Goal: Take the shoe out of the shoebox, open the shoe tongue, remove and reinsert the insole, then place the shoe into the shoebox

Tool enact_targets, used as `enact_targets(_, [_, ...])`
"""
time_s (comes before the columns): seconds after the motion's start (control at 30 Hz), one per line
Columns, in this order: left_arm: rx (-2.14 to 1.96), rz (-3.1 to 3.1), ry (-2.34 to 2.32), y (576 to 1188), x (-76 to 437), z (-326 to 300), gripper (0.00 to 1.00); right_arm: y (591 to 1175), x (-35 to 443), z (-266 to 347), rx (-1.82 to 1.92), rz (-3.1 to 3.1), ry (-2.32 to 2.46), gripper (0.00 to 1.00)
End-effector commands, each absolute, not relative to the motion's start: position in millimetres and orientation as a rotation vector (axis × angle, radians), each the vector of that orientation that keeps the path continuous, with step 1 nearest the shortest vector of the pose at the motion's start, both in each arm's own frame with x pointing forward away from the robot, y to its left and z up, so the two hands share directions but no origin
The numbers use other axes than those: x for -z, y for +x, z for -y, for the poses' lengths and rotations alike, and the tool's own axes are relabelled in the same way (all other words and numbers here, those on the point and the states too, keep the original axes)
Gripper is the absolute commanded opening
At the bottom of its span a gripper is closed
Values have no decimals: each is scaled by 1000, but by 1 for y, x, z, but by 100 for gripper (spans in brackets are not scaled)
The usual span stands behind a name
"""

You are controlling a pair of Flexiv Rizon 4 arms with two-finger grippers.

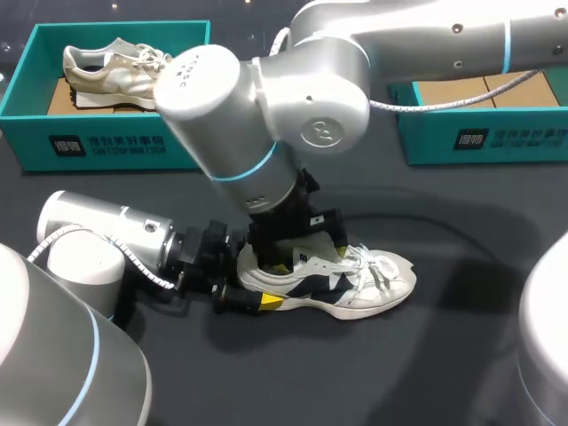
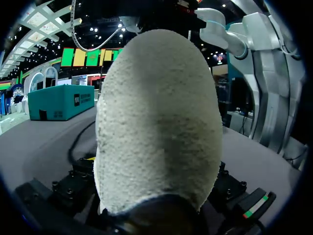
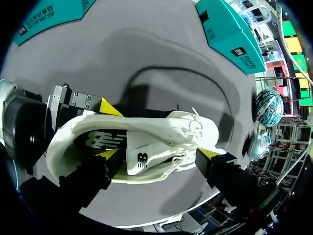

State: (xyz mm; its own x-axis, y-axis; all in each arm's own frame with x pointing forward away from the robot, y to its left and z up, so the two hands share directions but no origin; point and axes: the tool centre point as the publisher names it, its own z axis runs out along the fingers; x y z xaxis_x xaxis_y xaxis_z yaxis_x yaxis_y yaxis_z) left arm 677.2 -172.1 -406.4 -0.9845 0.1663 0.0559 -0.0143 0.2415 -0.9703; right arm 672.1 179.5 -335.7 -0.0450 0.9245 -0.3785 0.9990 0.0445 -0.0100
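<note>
A white and navy shoe (image 1: 373,280) lies on its sole on the dark table, toe pointing right. My left gripper (image 1: 253,286) comes in from the left and is shut on its heel; one yellow finger (image 3: 107,106) presses the far side and the other (image 1: 271,302) the near side. In the left wrist view the fuzzy heel (image 2: 156,122) fills the space ahead. My right gripper (image 3: 157,155) hangs open over the shoe (image 3: 161,128), one fingertip at the shoe's mouth and the other beside the laces. The tongue (image 3: 142,160) lies between them. The insole (image 3: 100,141) shows inside.
A teal shoebox (image 1: 106,146) at the back left holds a beige shoe (image 1: 115,71). A second teal box (image 1: 479,133) stands at the back right, partly behind my right arm. Bare dark table stretches in front of and to the right of the shoe.
</note>
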Motion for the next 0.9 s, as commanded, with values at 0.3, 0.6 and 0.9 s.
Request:
enact_targets(0.3, [-1844,2357,-144,676,406,172,0,666,347,-172,712,-1043,2017,100])
enact_targets(0.6, [-1844,2357,-144,676,406,172,0,665,334,-164,668,-1029,2033,65])
enact_targets(0.9, [-1844,2357,-144,676,406,172,0,660,319,-157,626,-1052,2054,48])
